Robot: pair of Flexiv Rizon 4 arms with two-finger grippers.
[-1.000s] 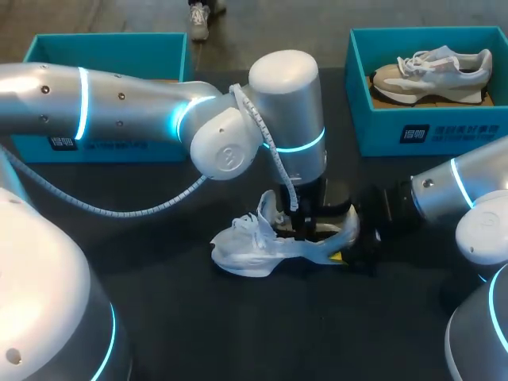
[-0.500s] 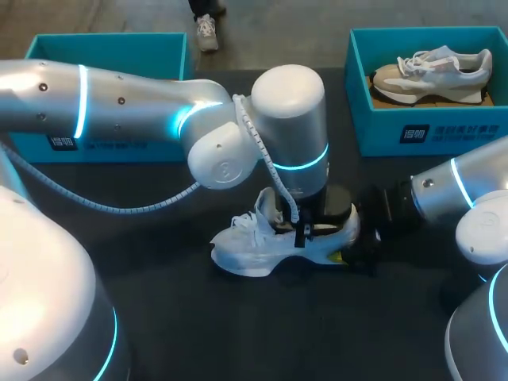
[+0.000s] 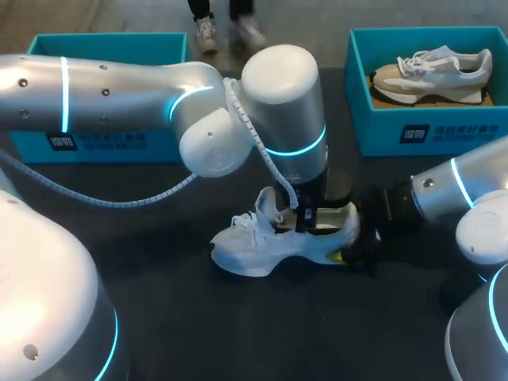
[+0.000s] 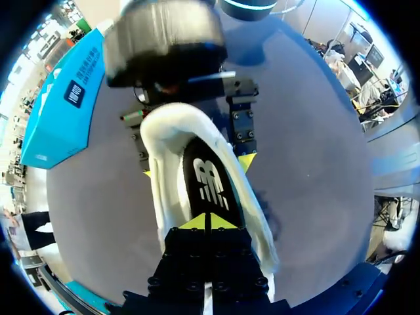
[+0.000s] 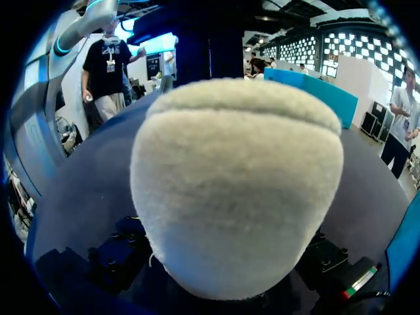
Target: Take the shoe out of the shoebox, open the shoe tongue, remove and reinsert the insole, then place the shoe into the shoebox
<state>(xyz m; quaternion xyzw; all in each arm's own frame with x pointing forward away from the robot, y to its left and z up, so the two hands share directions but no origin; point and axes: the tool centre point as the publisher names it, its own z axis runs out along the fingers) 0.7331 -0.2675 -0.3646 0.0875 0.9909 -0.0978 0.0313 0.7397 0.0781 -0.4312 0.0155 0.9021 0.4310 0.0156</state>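
We've yet to remove the insole (image 4: 209, 185); that's next
Our left pincer (image 4: 210, 222), tips together, sits over it (it bulged out earlier); right pincer (image 4: 197, 167) clamps the white sneaker (image 3: 270, 243).

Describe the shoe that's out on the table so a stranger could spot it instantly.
On the dark table, look at the middle, nearer than the teal shoeboxes. The white shoe lies there outside any box; the other, beige shoe sits inside the right-hand one.

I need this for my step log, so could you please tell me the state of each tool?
Left tool: closed, tips over the insole; whether it pinches it cannot be told.
Right tool: closed on the heel of the shoe.
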